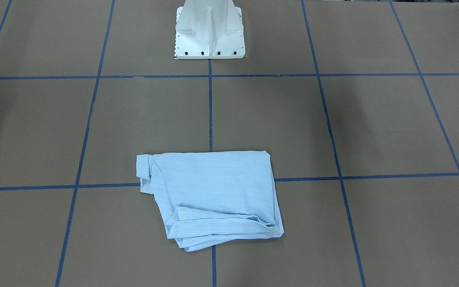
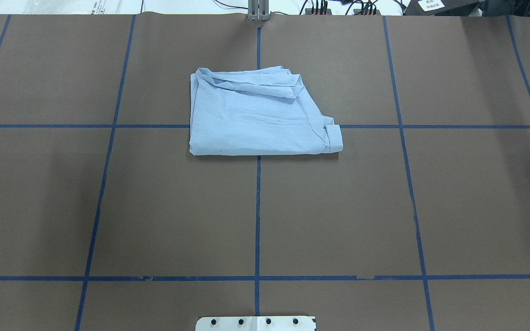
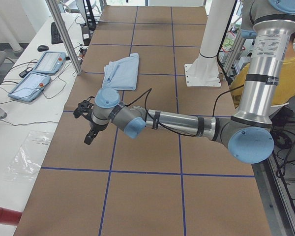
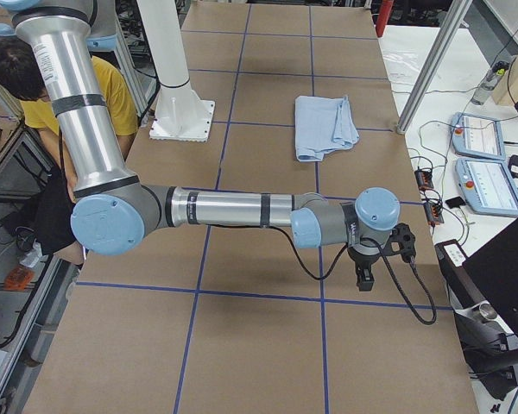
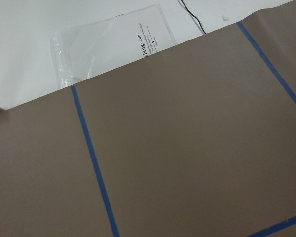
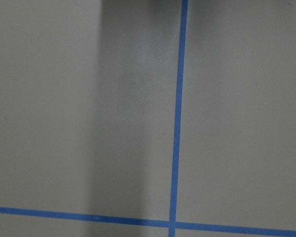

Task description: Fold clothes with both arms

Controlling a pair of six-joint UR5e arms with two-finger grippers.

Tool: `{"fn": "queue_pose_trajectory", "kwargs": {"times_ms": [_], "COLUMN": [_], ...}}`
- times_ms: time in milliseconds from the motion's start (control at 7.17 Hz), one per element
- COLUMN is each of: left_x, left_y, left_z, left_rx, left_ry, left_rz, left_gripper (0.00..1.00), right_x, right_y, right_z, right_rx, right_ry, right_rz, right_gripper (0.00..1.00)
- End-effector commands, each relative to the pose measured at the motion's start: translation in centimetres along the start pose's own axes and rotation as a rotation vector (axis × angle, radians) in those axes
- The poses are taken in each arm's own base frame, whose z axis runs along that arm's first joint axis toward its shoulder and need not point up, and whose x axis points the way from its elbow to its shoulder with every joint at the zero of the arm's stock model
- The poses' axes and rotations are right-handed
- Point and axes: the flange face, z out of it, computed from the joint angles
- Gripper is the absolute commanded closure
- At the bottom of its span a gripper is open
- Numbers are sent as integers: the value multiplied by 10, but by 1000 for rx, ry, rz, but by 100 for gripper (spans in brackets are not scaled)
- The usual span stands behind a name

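The clothes are one light blue striped shirt lying folded into a rough rectangle on the brown table, across the centre tape line, toward the side away from the robot. Nothing touches it. Both arms are stretched out low toward opposite table ends, far from the shirt. The left gripper shows only in the exterior left view and the right gripper only in the exterior right view, each pointing down above bare paper, and both are open wide. The right wrist view holds only brown paper and blue tape; the left also shows the white bench with a clear plastic bag and a cable.
The white pedestal base stands at the robot's edge. Teach pendants and cables lie on the white side bench, with a clear plastic bag near the left gripper. A person in yellow sits behind the robot. An aluminium post rises beside the table.
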Motion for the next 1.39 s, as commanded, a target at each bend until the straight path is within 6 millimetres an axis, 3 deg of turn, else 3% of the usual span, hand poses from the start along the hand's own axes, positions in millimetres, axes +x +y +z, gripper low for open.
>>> {"fn": "queue_pose_trajectory", "kwargs": {"times_ms": [0, 139, 279, 558, 697, 837, 976, 1115, 1255], "left_x": [11, 12, 15, 13, 15, 21, 37, 49, 40], "left_y": [33, 38, 64, 78, 87, 85, 77, 86, 98], "left_z": [-28, -34, -43, -44, -46, -52, -69, -80, -69], "left_rx": [9, 15, 1, -30, -36, -40, -62, -72, -97], "left_ry": [3, -4, -6, -9, -10, -9, -11, -7, -6], "left_rz": [-3, 71, 121, 93, 88, 50, 15, 2, -13], "left_gripper": [1, 1, 1, 0, 1, 0, 0, 0, 0], "right_x": [-10, -1, 2, 19, 13, -1, -24, -31, -30], "right_y": [4, 7, 31, 89, 96, 93, 92, 124, 128], "right_z": [-9, -22, -15, 1, 8, 20, 7, -3, -3], "right_rx": [-20, -6, -24, -66, -84, -130, -144, -172, -176], "right_ry": [12, 17, 19, 16, 14, 17, 20, 24, 25], "right_rz": [-24, -22, -47, -71, -77, -83, -84, -58, -53], "right_gripper": [0, 0, 0, 0, 0, 0, 0, 0, 0]}}
